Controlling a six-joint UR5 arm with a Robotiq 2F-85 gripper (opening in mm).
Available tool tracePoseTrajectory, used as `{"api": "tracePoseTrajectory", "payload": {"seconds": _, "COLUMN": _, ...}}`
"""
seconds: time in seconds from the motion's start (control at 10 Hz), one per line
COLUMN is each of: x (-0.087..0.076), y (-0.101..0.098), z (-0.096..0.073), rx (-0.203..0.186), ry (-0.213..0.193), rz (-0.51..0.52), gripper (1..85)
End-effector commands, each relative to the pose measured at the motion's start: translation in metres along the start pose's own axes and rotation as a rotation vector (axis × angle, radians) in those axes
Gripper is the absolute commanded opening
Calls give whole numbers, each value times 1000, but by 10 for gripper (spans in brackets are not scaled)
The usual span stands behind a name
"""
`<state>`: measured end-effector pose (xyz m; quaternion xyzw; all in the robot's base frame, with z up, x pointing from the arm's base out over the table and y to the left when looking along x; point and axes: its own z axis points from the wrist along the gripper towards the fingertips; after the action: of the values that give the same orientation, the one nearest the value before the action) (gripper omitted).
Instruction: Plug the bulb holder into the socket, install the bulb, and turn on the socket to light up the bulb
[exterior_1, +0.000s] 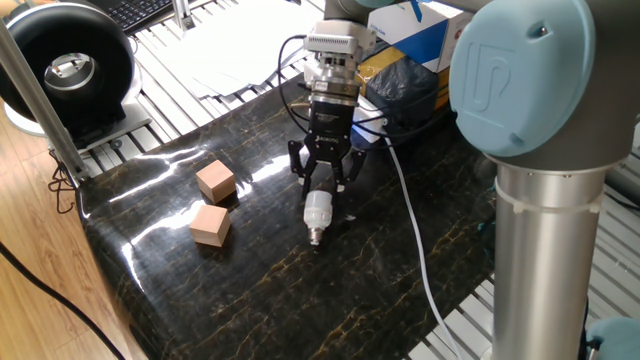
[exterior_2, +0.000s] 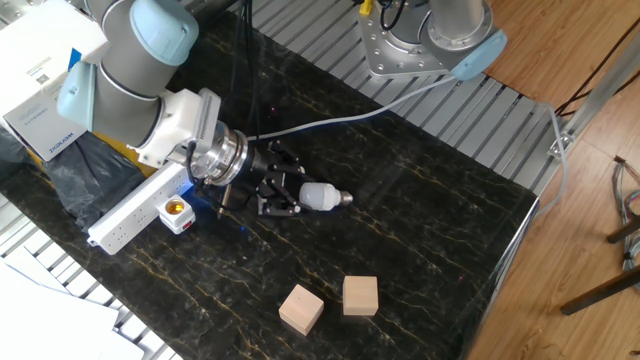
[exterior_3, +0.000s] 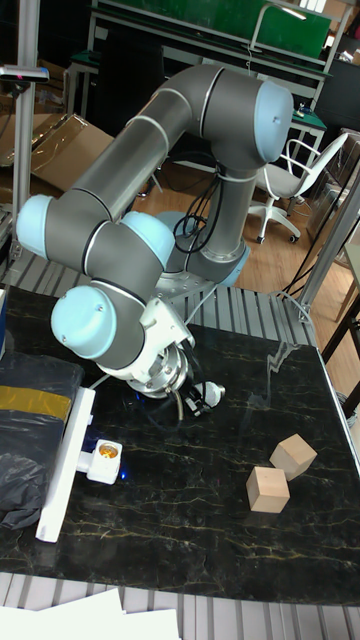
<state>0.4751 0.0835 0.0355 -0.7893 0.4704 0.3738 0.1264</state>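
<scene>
The black marble-patterned tabletop carried everything, and the long narrow white power strip socket served as the landmark along its edge beside the dark wrapped box with yellow tape. The grey and pale-blue robot arm reached down low over the tabletop just beside the socket, its wrist tilted about halfway over, probably so the hand could take a thing lying on its side. The small white cube-shaped bulb holder with the round orange-brown opening sat against the socket's near side, apparently already plugged in, with its threaded opening empty; nothing was seated in it. Two tan wooden cubes lay well apart from the socket, toward the opposite edge, and seemed to play no part. The black two-finger hand was pinching the small white cylindrical bulb with the silver screw base by its white body, a little way out from the socket. The screw base pointed away from the wrist, which left the thread free, a grip that looked suited to offering the base to the holder. Whether the bulb was clear of the tabletop could not be told. The socket's white cable trailed off across the tabletop.
</scene>
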Motion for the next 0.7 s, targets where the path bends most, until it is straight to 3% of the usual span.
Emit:
{"api": "tracePoseTrajectory", "payload": {"seconds": 0.0, "x": 1, "y": 2, "z": -19, "rx": 6, "ry": 36, "rz": 55, "gripper": 383}}
{"api": "tracePoseTrajectory", "payload": {"seconds": 0.2, "x": 15, "y": 7, "z": -53, "rx": 15, "ry": 173, "rz": 130, "gripper": 333}}
{"api": "tracePoseTrajectory", "payload": {"seconds": 0.4, "x": 14, "y": 9, "z": -93, "rx": 9, "ry": 255, "rz": 161, "gripper": 317}}
{"api": "tracePoseTrajectory", "payload": {"seconds": 0.6, "x": 16, "y": 4, "z": -125, "rx": 33, "ry": 321, "rz": 202, "gripper": 317}}
